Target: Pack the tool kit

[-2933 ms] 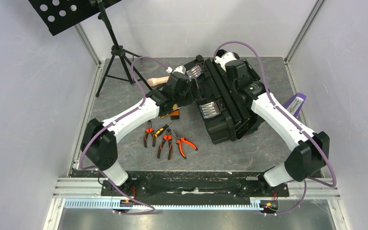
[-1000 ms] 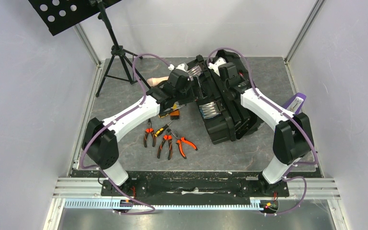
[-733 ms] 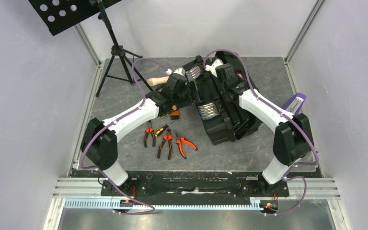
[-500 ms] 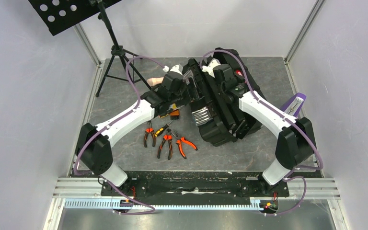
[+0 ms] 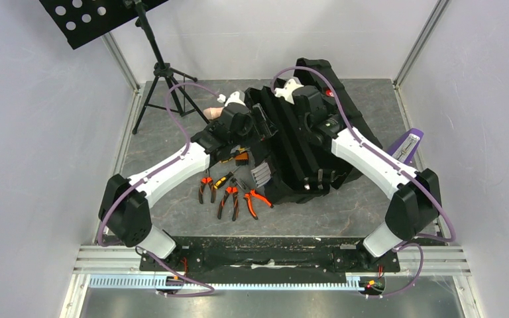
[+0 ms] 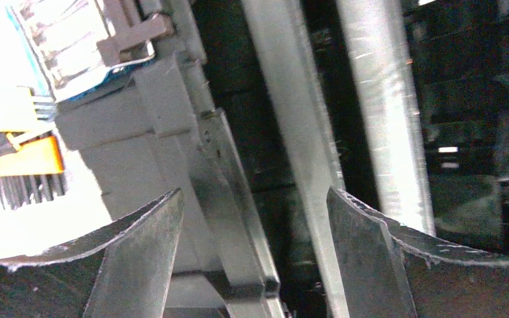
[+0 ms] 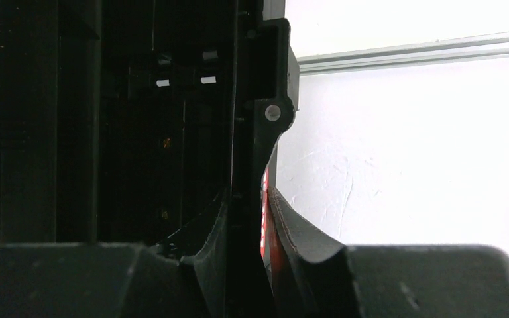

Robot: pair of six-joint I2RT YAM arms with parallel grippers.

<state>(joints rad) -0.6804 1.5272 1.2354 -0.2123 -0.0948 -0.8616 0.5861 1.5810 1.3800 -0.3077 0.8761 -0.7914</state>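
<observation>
The black toolbox (image 5: pixel 318 142) stands tilted at mid-table, its clear-lidded compartment (image 5: pixel 261 173) facing left toward the loose tools. My right gripper (image 5: pixel 291 93) is at the box's top edge, shut on the edge of the red-labelled lid (image 7: pixel 264 199); its fingers (image 7: pixel 291 228) pinch that thin black edge. My left gripper (image 5: pixel 246 118) is against the box's left side, open, with a grey rim of the toolbox (image 6: pixel 238 218) between its fingers (image 6: pixel 364 258) but not gripped. Orange-and-black pliers (image 5: pixel 228 197) and a yellow-and-black screwdriver (image 5: pixel 224 177) lie on the table left of the box.
A beige cylindrical handle (image 5: pixel 213 112) lies behind my left gripper. A purple stapler-like object (image 5: pixel 407 142) sits at the right table edge. A black tripod stand (image 5: pixel 162 73) occupies the back left corner. An orange-and-black item (image 5: pixel 240 158) lies under my left arm.
The toolbox has opened wider, its clear compartment swinging down-left. My right gripper moved left with the lid's edge in it; my left gripper backed off to the left, still open.
</observation>
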